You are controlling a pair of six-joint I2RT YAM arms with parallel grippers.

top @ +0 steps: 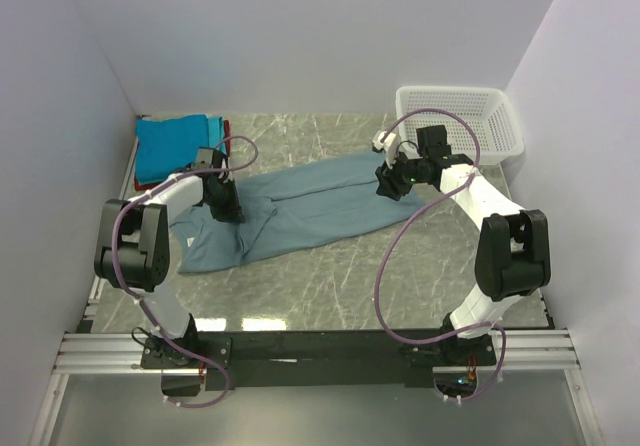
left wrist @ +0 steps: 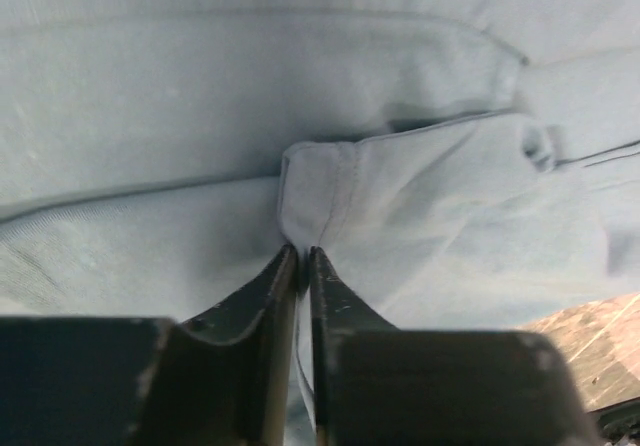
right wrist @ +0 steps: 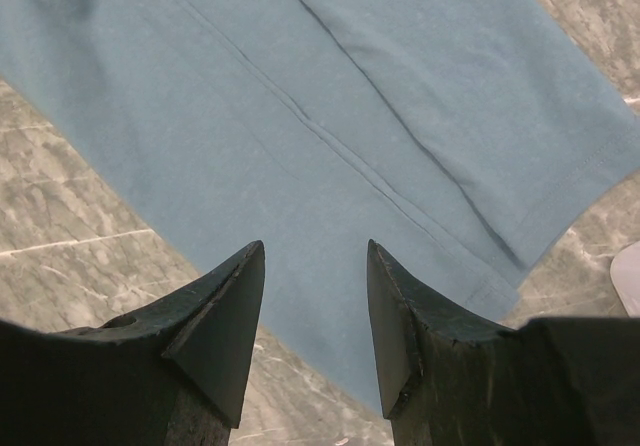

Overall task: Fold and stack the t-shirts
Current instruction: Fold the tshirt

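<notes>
A large dusty grey-blue t-shirt [top: 310,206] lies partly folded across the middle of the marble table. My left gripper [top: 227,209] is shut on a fold of this shirt [left wrist: 400,196] near its left end. My right gripper [top: 388,188] is open above the shirt's right end; its fingers [right wrist: 225,306] hover well clear of the cloth without holding it. A stack of folded tees, bright blue and teal [top: 175,144] over red [top: 224,129], sits at the far left corner.
A white plastic mesh basket [top: 460,121] stands at the far right by the wall. Walls enclose the table on three sides. Bare marble [top: 400,276] lies in front of the shirt.
</notes>
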